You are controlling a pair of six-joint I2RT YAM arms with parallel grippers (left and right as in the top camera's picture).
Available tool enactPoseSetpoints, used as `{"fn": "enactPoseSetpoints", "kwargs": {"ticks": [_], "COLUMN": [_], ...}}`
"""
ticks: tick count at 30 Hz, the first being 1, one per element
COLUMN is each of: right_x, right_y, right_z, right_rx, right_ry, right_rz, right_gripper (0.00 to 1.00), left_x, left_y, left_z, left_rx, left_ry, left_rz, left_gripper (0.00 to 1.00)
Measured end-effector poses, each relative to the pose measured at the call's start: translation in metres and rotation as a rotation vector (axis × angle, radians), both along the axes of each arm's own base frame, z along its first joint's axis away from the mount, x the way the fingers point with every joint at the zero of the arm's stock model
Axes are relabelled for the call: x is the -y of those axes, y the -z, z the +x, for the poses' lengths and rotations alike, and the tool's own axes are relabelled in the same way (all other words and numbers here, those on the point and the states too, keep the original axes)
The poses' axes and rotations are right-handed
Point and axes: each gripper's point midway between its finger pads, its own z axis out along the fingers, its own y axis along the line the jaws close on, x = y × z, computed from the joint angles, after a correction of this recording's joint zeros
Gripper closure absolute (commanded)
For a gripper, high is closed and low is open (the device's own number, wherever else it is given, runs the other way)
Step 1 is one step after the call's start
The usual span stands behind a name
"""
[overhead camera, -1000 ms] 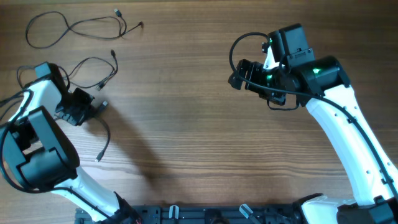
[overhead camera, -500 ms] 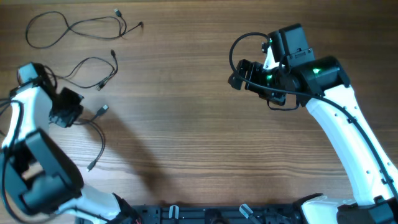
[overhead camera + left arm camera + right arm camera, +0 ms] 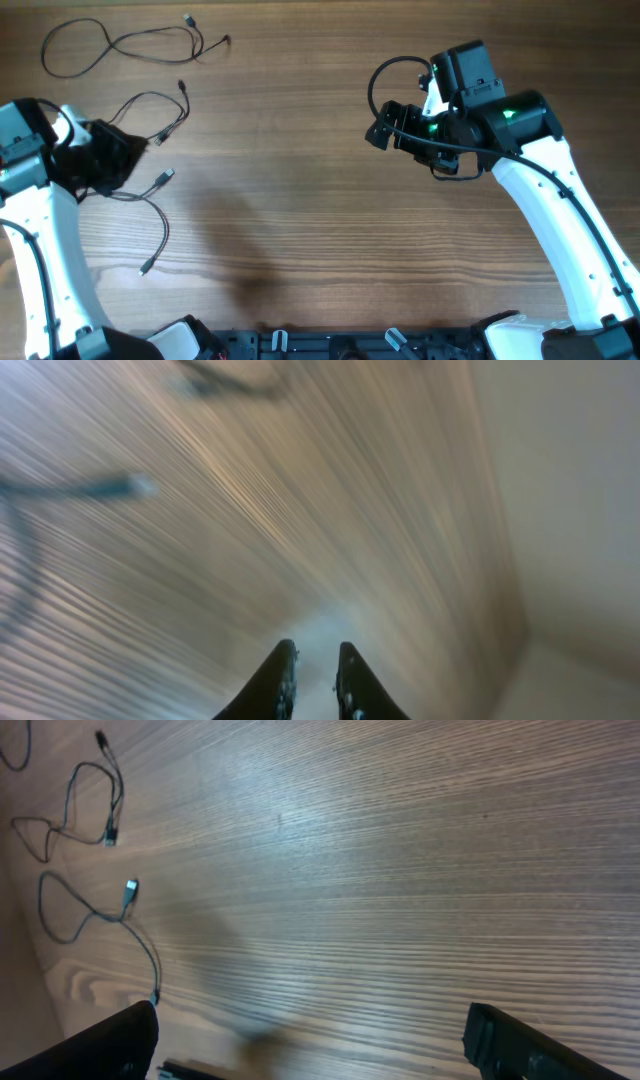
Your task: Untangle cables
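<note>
Toward the left edge of the wooden surface (image 3: 300, 250) the three cables lie apart as loose, wavy strands. The far cable (image 3: 112, 40) sprawls in a long loop by the top-left corner, well clear of both hands. The middle cable (image 3: 150, 95) curls just right of the left hand (image 3: 125, 155): its loop rises from the hand's upper side and one end lies close off the fingertips. The near cable (image 3: 163, 225) has a silvery plug (image 3: 165, 175) just right of that hand, and its strand runs back along the hand's lower edge, then bends down toward the front of the surface. From overhead I cannot tell whether either strand touches the hand. In the blurred left wrist view the fingers (image 3: 283, 682) of the left hand stand only a narrow slit apart, with bare wood showing through the gap and nothing between them; a dark strand with a pale end lies off to the upper left, away from the tips. The right hand (image 3: 382, 125) hangs over the right half of the surface, well apart from every cable, spread wide and empty. Its own view shows the middle cable (image 3: 118, 795) and near cable (image 3: 140, 945) far off at the left.
</note>
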Motion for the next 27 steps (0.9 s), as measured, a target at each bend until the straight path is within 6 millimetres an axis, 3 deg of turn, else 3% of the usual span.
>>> {"fn": "enactPoseSetpoints", "kwargs": {"ticks": [4,9,11,13,15,18,19,20,27], "right_x": [-0.001,0.006,0.016,0.029,0.043,0.063,0.068,0.075,0.118], "right_y": [-0.002,-0.022,-0.034,-0.049,-0.064,-0.085,-0.091,-0.097,-0.135], "right_z": [-0.003,-0.016,-0.026,-0.038,-0.050,-0.072,-0.078,-0.087,-0.142], "right_rx": [0.000,0.045,0.081,0.130,0.188,0.276,0.300,0.326,0.538], "right_ry": [-0.009,-0.004,0.010,0.033,0.061,0.101,0.111,0.125,0.223], "right_rz": [0.010,0.009,-0.012,-0.039,-0.070,-0.099,-0.105,-0.115,-0.130], "right_gripper": [0.00,0.00,0.00,0.00,0.00,0.00,0.00,0.00,0.00], "left_x": [0.048,0.083,0.094,0.102,0.110,0.120,0.121,0.124,0.115], "left_y": [-0.007,-0.019,-0.034,-0.051,-0.075,-0.110,-0.113,-0.133,-0.165], "left_z": [-0.012,-0.016,-0.021,-0.029,-0.040,-0.060,-0.063,-0.079,-0.124], "left_rx": [0.016,0.075,0.135,0.206,0.300,0.442,0.459,0.539,0.684], "left_ry": [0.198,0.338,0.386,0.426,0.463,0.504,0.510,0.513,0.431], "left_rz": [-0.069,-0.070,-0.041,-0.003,0.048,0.133,0.145,0.201,0.422], "left_gripper": [0.83,0.73,0.67,0.48,0.01,0.00,0.00,0.00,0.00]}}
